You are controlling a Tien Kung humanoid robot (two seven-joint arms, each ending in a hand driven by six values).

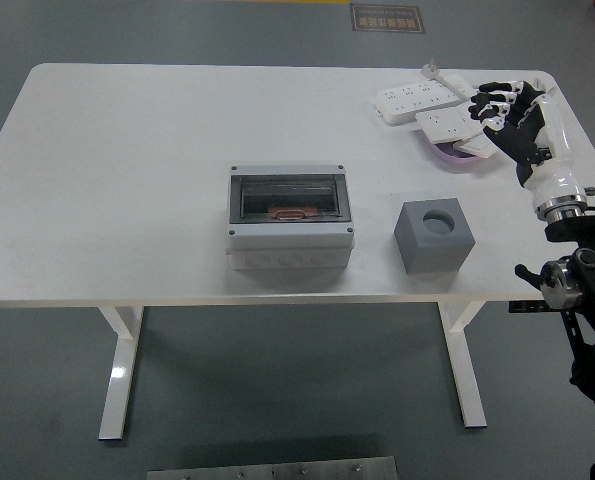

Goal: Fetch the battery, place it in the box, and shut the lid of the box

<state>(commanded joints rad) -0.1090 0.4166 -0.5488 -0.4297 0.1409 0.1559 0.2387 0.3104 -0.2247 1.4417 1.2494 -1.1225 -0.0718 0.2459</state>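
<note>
The grey box [289, 232] stands at the table's middle, its dark see-through lid [287, 198] lying flat over it. An orange battery [291, 211] shows through the lid, inside the box. My right hand [507, 106] hovers at the table's far right edge, beside the power strips, well away from the box. Its fingers are relaxed, slightly bent, and hold nothing. The left arm is out of the picture.
A grey cube [434, 237] with a round hole on top stands right of the box. Two white power strips [417, 98] and a purple dish [459, 156] lie at the back right, a white cable behind the hand.
</note>
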